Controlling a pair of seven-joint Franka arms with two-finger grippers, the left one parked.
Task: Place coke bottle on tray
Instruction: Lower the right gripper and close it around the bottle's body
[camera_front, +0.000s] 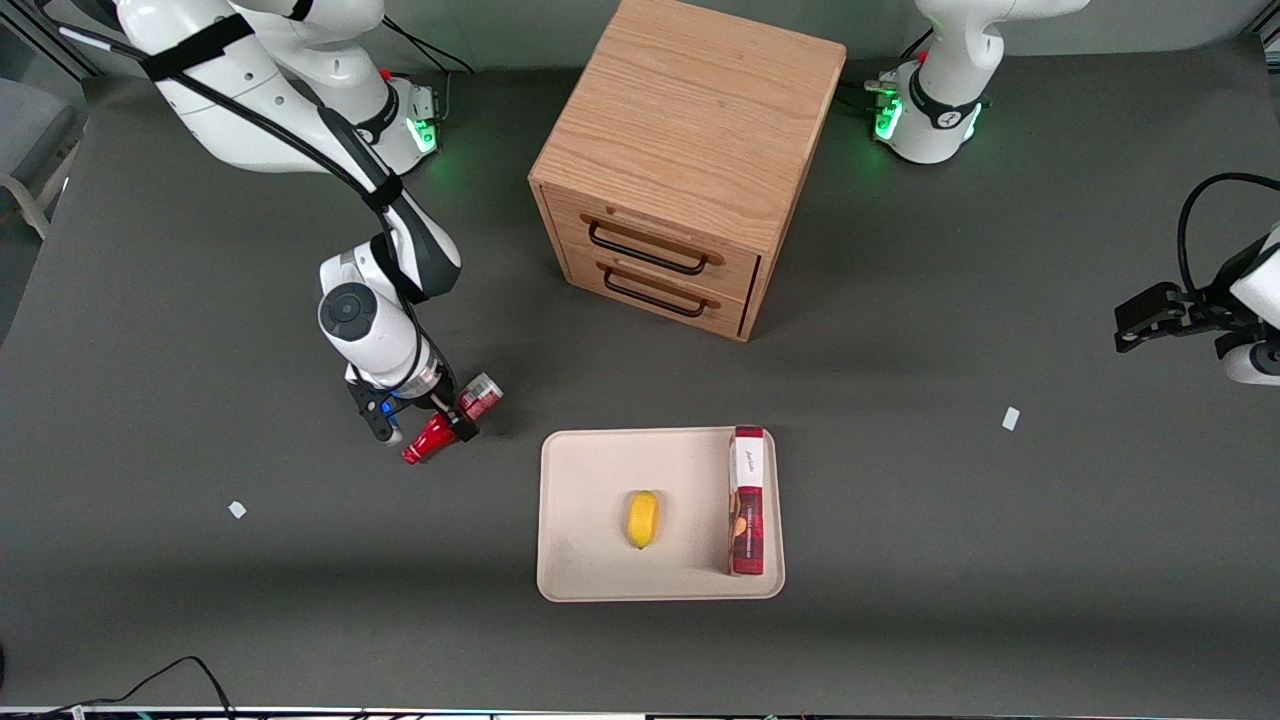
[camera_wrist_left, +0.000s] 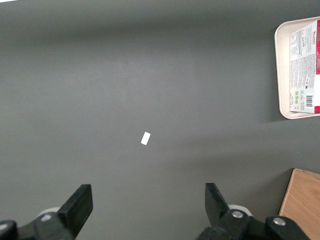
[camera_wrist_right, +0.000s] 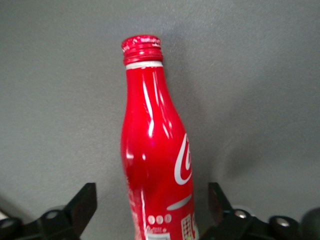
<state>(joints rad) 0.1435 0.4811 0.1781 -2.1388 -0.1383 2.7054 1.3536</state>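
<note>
The end effector (camera_front: 425, 425) was starting to close on the bottle (camera_front: 452, 418), which lay on the table (camera_front: 200, 600), cap nearer the front camera. The tray (camera_front: 590, 470) lay beside it, toward the parked arm's end, slightly nearer the camera.

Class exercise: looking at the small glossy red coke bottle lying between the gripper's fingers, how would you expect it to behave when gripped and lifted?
The small glossy red coke bottle looks rigid, so it probably won't flex. Its shiny, curved surface could slip or pivot in the right gripper. Round-bodied and lying off the flat beige tray, it would likely roll if released on its side.
</note>
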